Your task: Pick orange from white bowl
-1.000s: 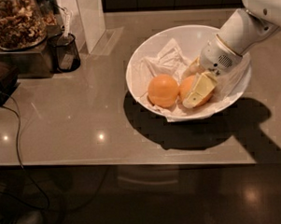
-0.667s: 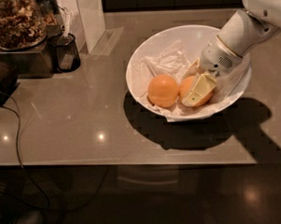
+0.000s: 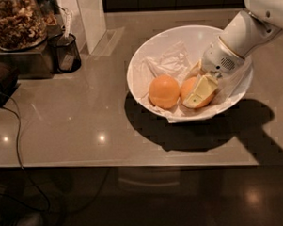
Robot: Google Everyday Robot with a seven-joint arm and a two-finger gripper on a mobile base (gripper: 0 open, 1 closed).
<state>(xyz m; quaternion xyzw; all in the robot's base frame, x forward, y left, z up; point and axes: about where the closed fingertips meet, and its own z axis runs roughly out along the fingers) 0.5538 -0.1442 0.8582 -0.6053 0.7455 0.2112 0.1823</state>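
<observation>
The white bowl (image 3: pixel 153 48) sits on the grey counter, lined with crumpled white paper. Two oranges lie in it side by side. The orange (image 3: pixel 186 89), the wider and flatter one, is on the right. Its taller twin (image 3: pixel 164 91) touches it on the left. My gripper (image 3: pixel 195 85) reaches into the bowl from the upper right and straddles the right orange. One cream finger (image 3: pixel 200 91) lies across the orange's front and the other (image 3: pixel 196 68) is behind it. The orange rests in the bowl and is partly hidden by the front finger.
A black mesh cup (image 3: pixel 66 52) and a glass jar of nuts (image 3: pixel 15 21) stand at the back left, with a white upright box (image 3: pixel 91 20) beside them. A dark object and a cable (image 3: pixel 15 134) lie at the left edge. The counter's front edge (image 3: pixel 125 163) runs below.
</observation>
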